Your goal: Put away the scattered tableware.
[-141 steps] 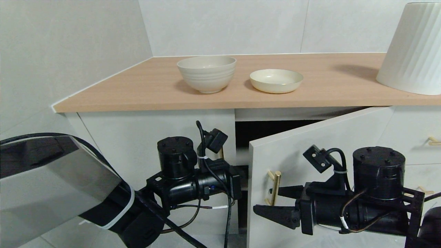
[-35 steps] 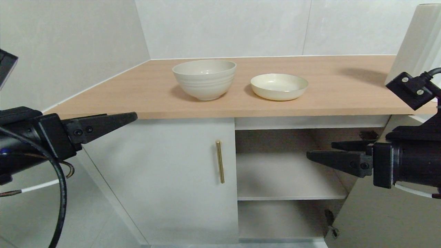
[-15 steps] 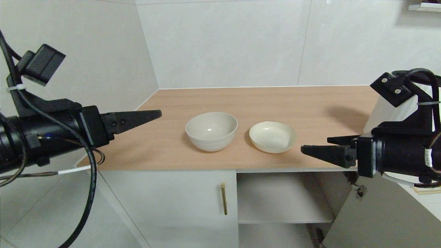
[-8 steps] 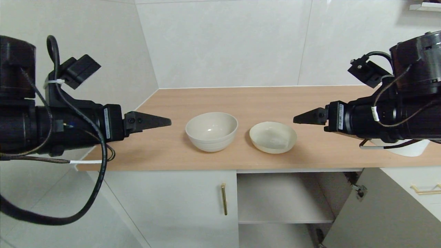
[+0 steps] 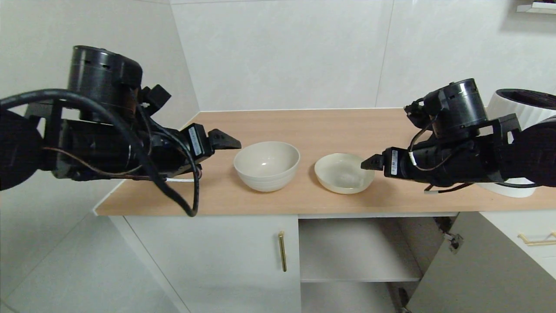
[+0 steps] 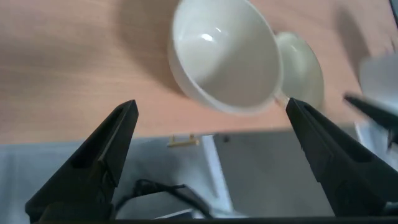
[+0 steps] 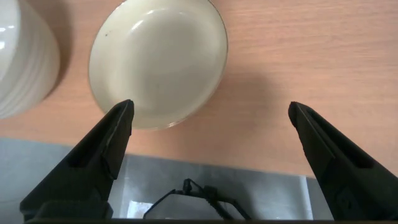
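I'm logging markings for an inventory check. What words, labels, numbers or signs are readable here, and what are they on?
Left-arm sticker, behind the left gripper: print too small to read.
Right-arm sticker, behind the right gripper: print too small to read.
Bowl, dish, cabinet door: no text or marks visible.

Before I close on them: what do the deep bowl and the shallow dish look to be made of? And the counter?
Deep bowl: likely glazed ceramic. It is off-white with a glossy highlight inside and ridged bands outside, though melamine can't be ruled out.
Shallow dish: cream with a smooth sheen, probably glazed ceramic too.
Counter: matte with a wood-grain pattern, either wood or laminate.
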### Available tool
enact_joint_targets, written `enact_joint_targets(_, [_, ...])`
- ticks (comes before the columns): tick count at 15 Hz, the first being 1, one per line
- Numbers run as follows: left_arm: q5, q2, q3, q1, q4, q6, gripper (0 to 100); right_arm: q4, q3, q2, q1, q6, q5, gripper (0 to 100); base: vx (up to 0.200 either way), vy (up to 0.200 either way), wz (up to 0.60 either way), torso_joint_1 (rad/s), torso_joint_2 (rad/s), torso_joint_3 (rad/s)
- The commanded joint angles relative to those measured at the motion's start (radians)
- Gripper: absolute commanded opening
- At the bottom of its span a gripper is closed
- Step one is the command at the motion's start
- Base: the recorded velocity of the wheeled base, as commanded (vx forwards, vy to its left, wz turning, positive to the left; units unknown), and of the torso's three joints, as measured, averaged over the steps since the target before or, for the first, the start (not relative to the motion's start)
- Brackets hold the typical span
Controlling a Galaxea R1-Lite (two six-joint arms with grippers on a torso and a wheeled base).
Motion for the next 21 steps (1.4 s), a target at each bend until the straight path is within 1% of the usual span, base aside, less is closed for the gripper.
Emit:
enact_joint_targets(1, [0.028,0.104,-0.038,-0.023,-0.001,-0.031,100,-0.012,0.004,0.021,0.0,0.001,-0.002,100,0.0,0.0,0.0,0.0,0.0,0.0])
enact_joint_targets(2, [0.061,0.149,-0.047,-0.034,-0.006,-0.034,100,-0.019,0.007,0.018,0.0,0.001,-0.015,100,0.0,0.0,0.0,0.0,0.0,0.0])
enact_joint_targets(4, [0.127,0.207,-0.07,-0.034,-0.006,-0.036,100,-0.019,0.007,0.019,0.0,0.001,-0.028,100,0.0,0.0,0.0,0.0,0.0,0.0])
enact_joint_targets(6, [0.161,0.245,-0.087,-0.034,-0.006,-0.042,100,-0.02,0.007,0.018,0.0,0.001,-0.028,100,0.0,0.0,0.0,0.0,0.0,0.0])
enact_joint_targets(7, [0.161,0.25,-0.092,-0.034,-0.007,-0.057,100,-0.02,0.007,0.018,0.0,0.001,-0.028,100,0.0,0.0,0.0,0.0,0.0,0.0])
enact_joint_targets(8, [0.161,0.25,-0.101,-0.034,-0.006,-0.065,100,-0.02,0.007,0.016,0.0,0.001,-0.028,100,0.0,0.0,0.0,0.0,0.0,0.0])
enact_joint_targets(10, [0.161,0.244,-0.101,-0.034,-0.006,-0.065,100,-0.02,0.007,0.013,0.0,0.001,-0.028,100,0.0,0.0,0.0,0.0,0.0,0.0])
enact_joint_targets(11, [0.163,0.242,-0.101,-0.034,-0.006,-0.065,0,-0.02,0.007,0.013,0.0,0.001,-0.028,100,0.0,0.0,0.0,0.0,0.0,0.0])
enact_joint_targets(21, [0.154,0.195,-0.095,-0.034,-0.003,-0.065,0,-0.02,-0.002,0.033,0.006,0.018,-0.033,100,0.0,0.0,0.0,0.0,0.0,0.0])
